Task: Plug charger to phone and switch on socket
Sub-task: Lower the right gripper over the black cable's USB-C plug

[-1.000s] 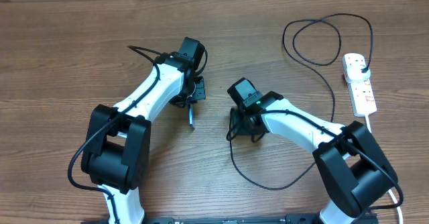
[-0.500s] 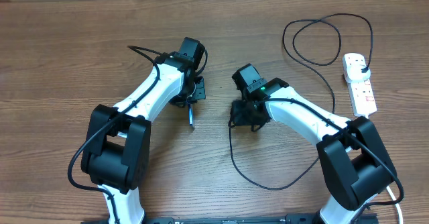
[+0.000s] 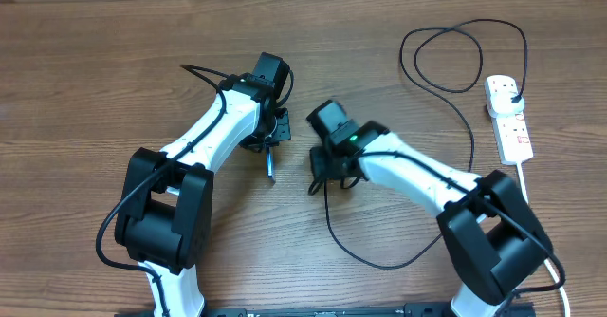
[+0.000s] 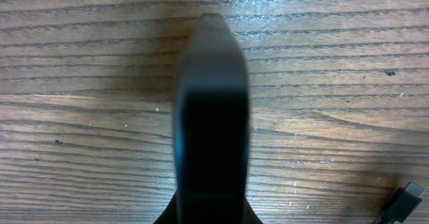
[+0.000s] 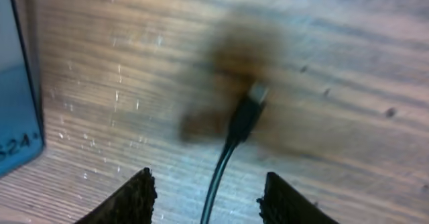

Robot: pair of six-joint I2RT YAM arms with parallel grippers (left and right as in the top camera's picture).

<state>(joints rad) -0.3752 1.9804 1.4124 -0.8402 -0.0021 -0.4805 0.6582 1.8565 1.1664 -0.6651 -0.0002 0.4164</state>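
Right gripper, seen from overhead, hangs near the middle of the bench, jaws apart over the loose end of the charger. Its thin, limp cable loops back to the socket by the right edge. Left gripper looks closed on the phone, which stands on edge just beside.

From the left wrist, only a dark blurred slab, likely the phone's thin side, runs over grained wood.

From the right wrist, ridged fingers flank the cable without touching it. The small rigid plug tip is probably the place to pinch — the cord itself would flex. The glossy phone looks slippery and breakable.
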